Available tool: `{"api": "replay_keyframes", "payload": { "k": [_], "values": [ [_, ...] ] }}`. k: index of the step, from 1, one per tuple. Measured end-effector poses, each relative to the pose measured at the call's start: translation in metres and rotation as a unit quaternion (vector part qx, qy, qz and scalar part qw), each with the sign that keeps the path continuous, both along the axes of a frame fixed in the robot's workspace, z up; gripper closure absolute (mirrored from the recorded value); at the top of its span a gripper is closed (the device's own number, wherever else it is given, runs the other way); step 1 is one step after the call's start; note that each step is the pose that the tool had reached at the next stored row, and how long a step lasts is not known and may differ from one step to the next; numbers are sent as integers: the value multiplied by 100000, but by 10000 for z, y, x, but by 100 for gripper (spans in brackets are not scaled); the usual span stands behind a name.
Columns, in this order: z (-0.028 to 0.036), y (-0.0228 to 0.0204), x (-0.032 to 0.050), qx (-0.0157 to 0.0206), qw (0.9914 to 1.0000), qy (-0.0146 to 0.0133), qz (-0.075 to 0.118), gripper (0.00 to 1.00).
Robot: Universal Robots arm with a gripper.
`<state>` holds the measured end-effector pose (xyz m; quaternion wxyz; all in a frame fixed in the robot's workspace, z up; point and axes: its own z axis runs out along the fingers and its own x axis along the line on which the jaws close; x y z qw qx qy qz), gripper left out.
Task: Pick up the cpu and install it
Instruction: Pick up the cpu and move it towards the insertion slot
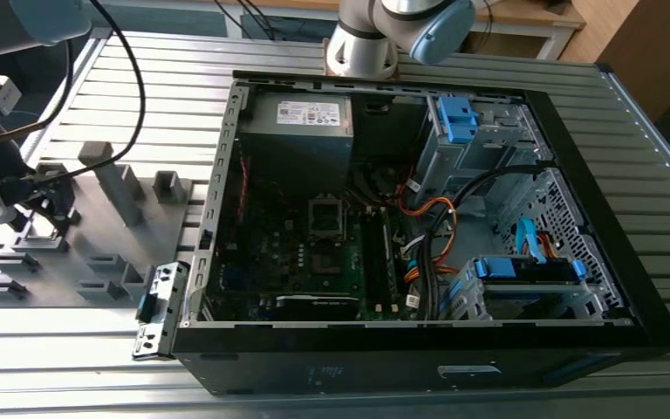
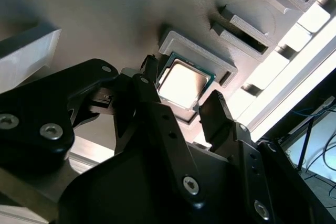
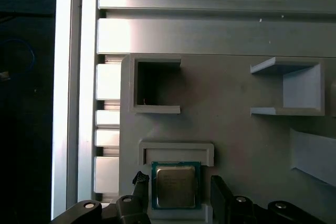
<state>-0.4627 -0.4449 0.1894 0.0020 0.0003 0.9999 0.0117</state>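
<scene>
The cpu (image 2: 184,83) is a small square chip with a pale metal top and a green rim. It lies flat in a shallow grey holder (image 3: 176,149) on the grey fixture plate (image 1: 91,262). In both wrist views my gripper (image 2: 182,89) is open, with one black fingertip (image 3: 140,180) beside one edge of the cpu (image 3: 176,186) and the other fingertip (image 3: 218,186) a little off the opposite edge. In the exterior view the gripper (image 1: 32,208) hangs low over the plate at the exterior view's left. The chip rests in its holder, not lifted.
The open black computer case (image 1: 614,288) lies to the exterior view's right of the plate, its motherboard socket (image 1: 325,218) near the middle among cables. Tall grey blocks (image 1: 114,179) and empty pockets (image 3: 156,86) stand on the plate. The arm's base (image 1: 365,48) is behind the case.
</scene>
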Motion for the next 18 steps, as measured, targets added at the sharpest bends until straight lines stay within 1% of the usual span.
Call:
{"api": "replay_keyframes", "payload": {
  "k": [11, 18],
  "values": [
    [-24, 0, 0, -3, 100000, -13, 0, 41],
    [-27, 0, 0, -8, 100000, -6, 21, 41]
  ]
}}
